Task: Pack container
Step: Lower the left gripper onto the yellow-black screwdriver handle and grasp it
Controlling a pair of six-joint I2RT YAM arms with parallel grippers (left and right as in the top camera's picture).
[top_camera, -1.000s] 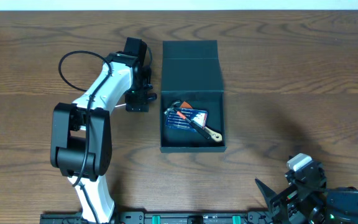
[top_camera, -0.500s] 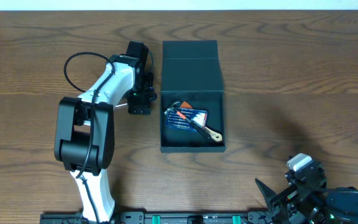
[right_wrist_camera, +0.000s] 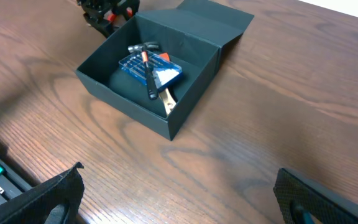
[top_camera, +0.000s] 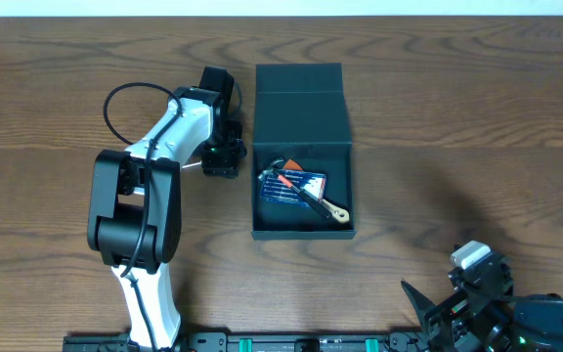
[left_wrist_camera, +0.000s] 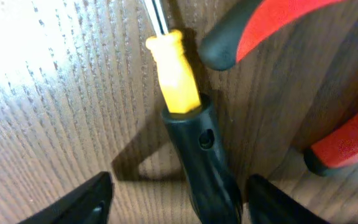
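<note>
Right now the step in hand looks like picking up the next tool for packing: left gripper point(top_camera: 221, 156) sits low over a screwdriver point(left_wrist_camera: 178, 81) lying on the wood-grain table point(top_camera: 457, 98), its fingers point(left_wrist_camera: 89, 199) spread on either side of the handle with a gap showing on each side, so nothing is pinched yet. Screwdriver: thin metal shaft running away past the fingertips, glossy yellow plastic collar, then a black matte round grip lying between the fingers. Pliers point(left_wrist_camera: 272, 25) lie just beyond and to one side of the fingertips, with curved red and black rubbery handles close to the screwdriver, so the squeeze needs to catch the black grip alone. Next move, as I judge it: pinch the grip, lift, carry it over the wall and release inside. Container point(top_camera: 303, 233) is just beside the left fingers but not touching them; it is dark teal-black matte card, square, with its flap lid folded back flat. Inside lie a small hammer point(right_wrist_camera: 149, 71) with a black and red handle and a flat blue packet point(top_camera: 296, 184). Right gripper point(right_wrist_camera: 179, 190) is parked with fingers wide apart and empty, the container well ahead of their tips.
</note>
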